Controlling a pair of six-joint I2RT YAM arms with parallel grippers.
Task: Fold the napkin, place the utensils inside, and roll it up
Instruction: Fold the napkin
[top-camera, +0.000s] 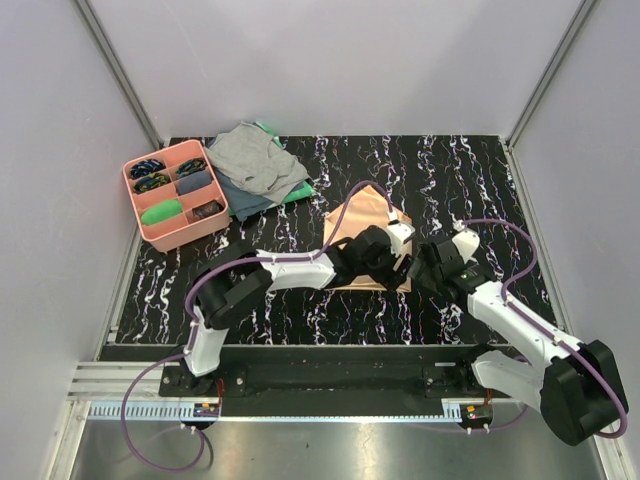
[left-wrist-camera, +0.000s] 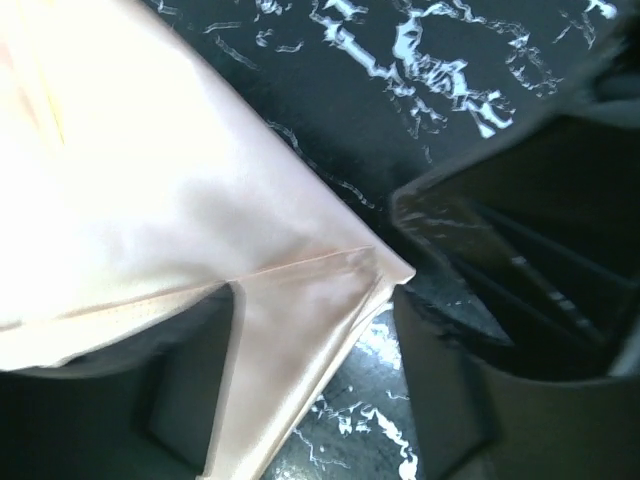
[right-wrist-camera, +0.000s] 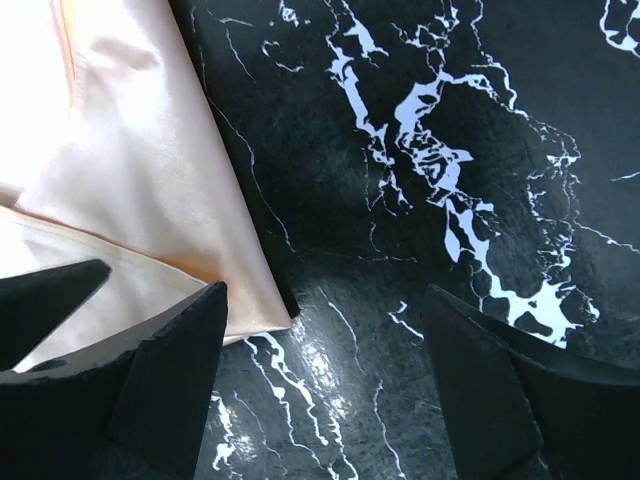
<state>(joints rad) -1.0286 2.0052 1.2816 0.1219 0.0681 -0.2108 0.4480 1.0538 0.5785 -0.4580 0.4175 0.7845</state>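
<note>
The peach-orange napkin lies folded on the black marbled table, its near right corner between the two grippers. My left gripper hovers over that corner. In the left wrist view the napkin fills the left side and its pointed corner lies between the open jaws of the left gripper. My right gripper is just right of the napkin. In the right wrist view it is open over bare table, with the napkin's corner beside its left finger. The utensils are out of view.
A pink compartment tray holding small items stands at the far left. A grey cloth lies on a green cloth at the back. The table meets white walls on three sides. The right gripper's dark body shows in the left wrist view.
</note>
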